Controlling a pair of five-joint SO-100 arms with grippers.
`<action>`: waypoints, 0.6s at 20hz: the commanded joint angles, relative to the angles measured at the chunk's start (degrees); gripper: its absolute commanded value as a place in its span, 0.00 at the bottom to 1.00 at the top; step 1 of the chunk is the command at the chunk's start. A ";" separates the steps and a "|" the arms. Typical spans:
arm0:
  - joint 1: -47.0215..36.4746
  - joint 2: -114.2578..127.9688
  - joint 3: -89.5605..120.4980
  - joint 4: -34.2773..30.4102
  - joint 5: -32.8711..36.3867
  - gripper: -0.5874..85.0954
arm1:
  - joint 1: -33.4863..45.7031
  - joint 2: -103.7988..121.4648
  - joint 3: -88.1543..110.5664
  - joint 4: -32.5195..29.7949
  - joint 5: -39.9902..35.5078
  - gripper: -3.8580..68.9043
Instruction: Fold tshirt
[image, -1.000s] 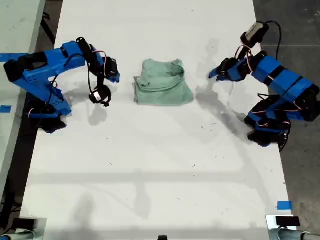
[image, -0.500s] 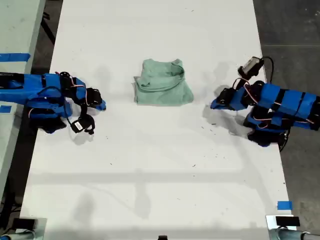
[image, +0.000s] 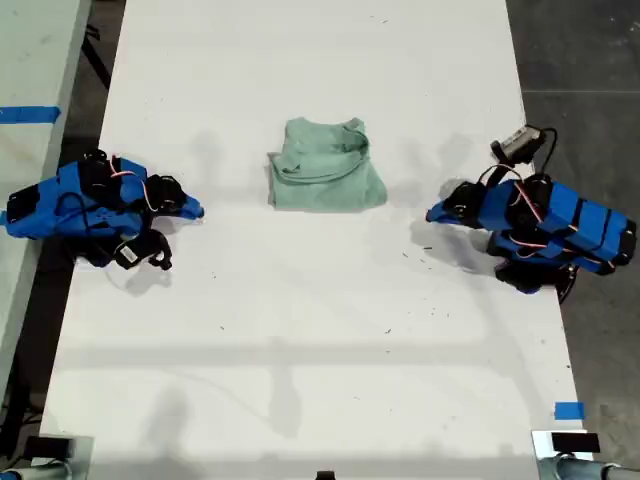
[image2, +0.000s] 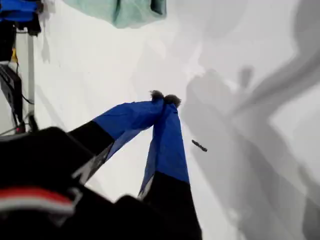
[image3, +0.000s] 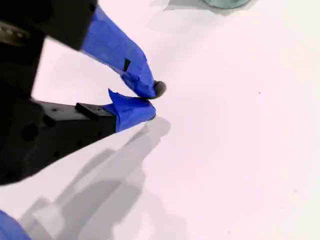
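- Now the tshirt (image: 326, 165) lies folded on the white desk (image: 320, 330), between both arms.
- My first gripper (image2: 164, 98) is closed, empty.
- My second gripper (image3: 150, 102) is closed, holding nothing.

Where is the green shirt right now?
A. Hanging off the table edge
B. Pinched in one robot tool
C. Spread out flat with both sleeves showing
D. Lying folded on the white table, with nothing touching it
D: the tshirt lies in a folded bundle on the table, and both tools are shut and empty, well away from it.
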 joint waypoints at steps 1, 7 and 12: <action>12.57 0.26 -0.62 4.04 -3.87 0.12 | 0.97 0.35 -0.62 0.35 -26.19 0.03; 31.46 0.09 -0.53 5.63 -0.44 0.14 | 0.62 0.35 -0.62 0.35 -25.05 0.03; 38.50 0.09 -0.53 5.63 -0.44 0.14 | 0.62 0.35 -0.62 0.35 -25.05 0.03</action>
